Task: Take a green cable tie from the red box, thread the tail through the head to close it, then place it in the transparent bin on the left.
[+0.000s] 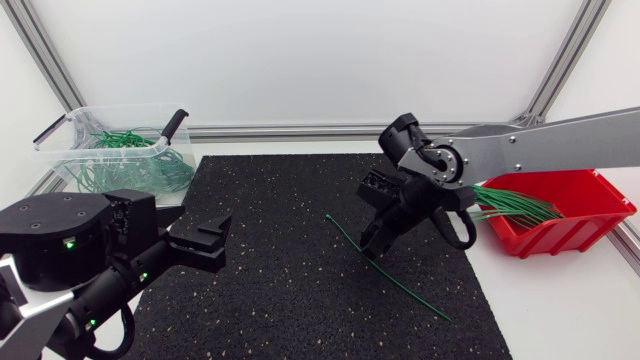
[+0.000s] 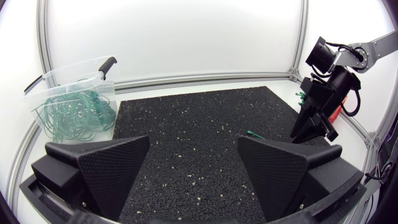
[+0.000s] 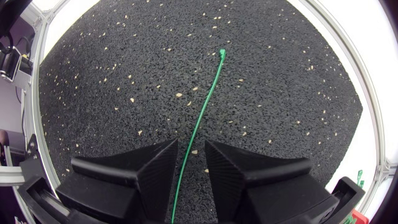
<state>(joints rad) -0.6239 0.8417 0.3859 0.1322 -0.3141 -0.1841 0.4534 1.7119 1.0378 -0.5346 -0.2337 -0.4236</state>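
One green cable tie [image 1: 410, 288] lies straight on the black mat [image 1: 280, 290]; its head end [image 3: 222, 52] points away from my right gripper. My right gripper [image 1: 374, 248] is down at the mat over the tie. In the right wrist view the tie [image 3: 205, 102] runs through the gap of this gripper [image 3: 191, 152], whose fingers stand apart and clear of it. The red box [image 1: 560, 236] at the right holds several green ties. The transparent bin [image 1: 70, 150] at the back left holds closed ties. My left gripper [image 1: 210, 243] hovers wide open and empty at the front left.
The bin has a black-handled clip on its rim [image 1: 176, 123]. An aluminium frame rail [image 1: 290, 131] runs along the table's back edge. From the left wrist view, my right gripper [image 2: 311, 127] stands at the far side of the mat, with the tie's end [image 2: 252, 133] beside it.
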